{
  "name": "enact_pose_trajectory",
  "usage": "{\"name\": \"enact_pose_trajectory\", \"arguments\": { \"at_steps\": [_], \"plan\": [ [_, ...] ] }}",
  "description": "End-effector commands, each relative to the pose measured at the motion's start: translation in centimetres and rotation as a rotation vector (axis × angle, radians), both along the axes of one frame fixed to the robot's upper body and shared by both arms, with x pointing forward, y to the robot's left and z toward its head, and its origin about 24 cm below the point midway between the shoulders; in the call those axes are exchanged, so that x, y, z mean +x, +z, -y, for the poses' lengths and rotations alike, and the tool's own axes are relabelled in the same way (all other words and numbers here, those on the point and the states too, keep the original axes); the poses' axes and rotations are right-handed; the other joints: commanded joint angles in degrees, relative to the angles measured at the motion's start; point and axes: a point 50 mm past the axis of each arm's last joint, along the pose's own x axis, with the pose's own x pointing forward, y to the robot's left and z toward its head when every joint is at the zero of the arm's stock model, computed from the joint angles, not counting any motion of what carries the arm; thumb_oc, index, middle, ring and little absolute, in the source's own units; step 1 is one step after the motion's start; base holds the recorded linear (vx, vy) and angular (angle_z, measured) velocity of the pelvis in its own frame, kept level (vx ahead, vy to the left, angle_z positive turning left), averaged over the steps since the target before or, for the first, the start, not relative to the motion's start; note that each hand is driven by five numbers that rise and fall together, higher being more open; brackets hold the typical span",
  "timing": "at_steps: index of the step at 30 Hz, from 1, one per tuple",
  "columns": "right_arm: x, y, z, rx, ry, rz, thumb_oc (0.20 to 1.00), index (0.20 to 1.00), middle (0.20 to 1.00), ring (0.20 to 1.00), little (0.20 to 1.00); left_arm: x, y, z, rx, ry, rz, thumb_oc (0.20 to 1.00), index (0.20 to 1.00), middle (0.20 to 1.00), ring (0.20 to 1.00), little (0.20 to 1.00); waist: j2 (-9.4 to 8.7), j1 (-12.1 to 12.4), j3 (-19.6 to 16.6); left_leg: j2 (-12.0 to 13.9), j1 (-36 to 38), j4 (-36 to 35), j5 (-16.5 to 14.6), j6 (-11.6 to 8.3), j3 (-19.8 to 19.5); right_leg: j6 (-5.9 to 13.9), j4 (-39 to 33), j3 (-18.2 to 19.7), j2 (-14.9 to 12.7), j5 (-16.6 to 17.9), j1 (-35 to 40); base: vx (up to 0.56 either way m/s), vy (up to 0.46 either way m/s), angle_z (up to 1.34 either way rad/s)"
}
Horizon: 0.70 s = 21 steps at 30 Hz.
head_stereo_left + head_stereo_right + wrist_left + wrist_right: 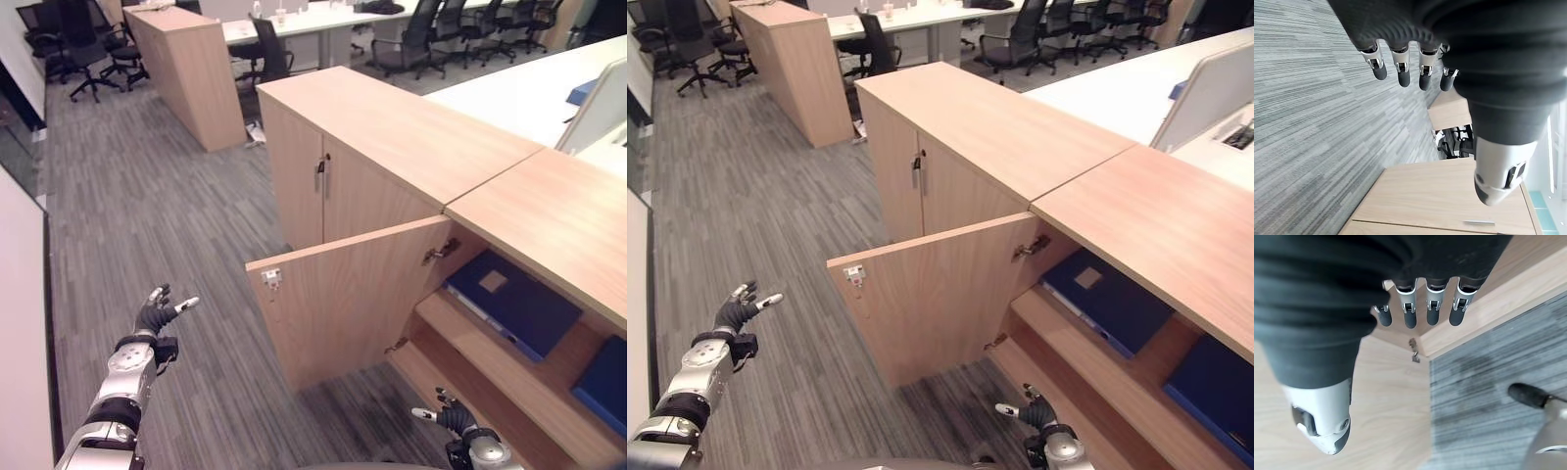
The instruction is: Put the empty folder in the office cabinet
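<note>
Both hands are empty with fingers loosely extended: the left hand [157, 313] hangs over the grey carpet [147, 215] well left of the office cabinet [392, 127], and the right hand [453, 418] is low beside the cabinet's bottom edge, near the foot of the open door [343, 294]. Inside the open compartment, a dark blue folder [514, 302] lies flat on the upper shelf [470, 338], with a second blue folder [602, 387] further right.

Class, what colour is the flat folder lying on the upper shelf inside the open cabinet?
Dark blue folder, clearest in the left eye view.
</note>
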Motion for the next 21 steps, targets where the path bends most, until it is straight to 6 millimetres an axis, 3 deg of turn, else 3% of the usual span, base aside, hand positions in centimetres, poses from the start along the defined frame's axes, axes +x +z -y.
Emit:
{"name": "enact_pose_trajectory", "arguments": {
  "at_steps": [1,6,14,16,18,21],
  "plan": [
    [2.7,1.2,-0.3,-0.021,0.085,0.084,1.000,1.000,1.000,1.000,1.000,2.9,4.0,-1.1,0.056,0.000,0.129,1.000,1.000,1.000,1.000,1.000,-0.02,-0.08,1.30,0.68,1.39,0.75,-2.99,-0.35,0.02,5.33,5.99,-1.57,-2.25,-0.74,-1.17,0.00,0.031,-0.15],
    [2.8,1.1,-0.3,-0.018,0.080,0.078,1.000,1.000,1.000,1.000,1.000,4.1,4.7,0.0,0.057,-0.041,0.153,1.000,1.000,1.000,1.000,1.000,-0.24,-0.38,1.25,0.33,1.78,0.75,-3.42,-0.03,0.63,5.77,6.43,-1.61,-2.76,-0.52,-1.47,0.02,0.025,-0.09],
    [3.4,1.1,-1.3,-0.002,0.104,0.082,1.000,1.000,1.000,1.000,1.000,6.3,3.6,5.4,-0.012,-0.184,0.153,1.000,1.000,1.000,1.000,1.000,-0.49,-1.28,1.21,-0.08,2.44,0.75,-3.93,0.54,0.67,5.95,7.26,-2.23,-3.21,-0.71,-1.27,0.03,0.017,-0.01],
    [3.8,1.2,-1.6,0.001,0.114,0.096,1.000,1.000,1.000,1.000,1.000,6.8,3.0,7.6,-0.038,-0.242,0.143,1.000,1.000,1.000,1.000,1.000,-0.54,-1.82,1.24,-0.18,2.59,0.75,-4.08,0.69,0.79,5.96,7.45,-2.20,-3.30,-0.64,-1.45,0.00,0.000,0.00],
    [3.8,1.2,-1.6,0.001,0.113,0.096,1.000,1.000,1.000,1.000,1.000,6.8,3.0,7.7,-0.038,-0.242,0.143,1.000,1.000,1.000,1.000,1.000,-0.53,-1.79,1.25,-0.18,2.60,0.75,-4.08,0.70,0.79,5.96,7.46,-2.20,-3.29,-0.64,-1.45,0.00,0.000,0.00],
    [4.4,1.4,-2.1,0.004,0.129,0.111,1.000,1.000,1.000,1.000,1.000,7.4,2.7,10.8,-0.090,-0.310,0.153,1.000,1.000,1.000,1.000,1.000,-0.62,-2.27,1.39,-0.40,2.70,0.75,-4.35,0.99,1.00,6.07,7.56,-1.96,-3.46,-0.34,-1.79,0.00,0.000,0.00]
  ]
}}
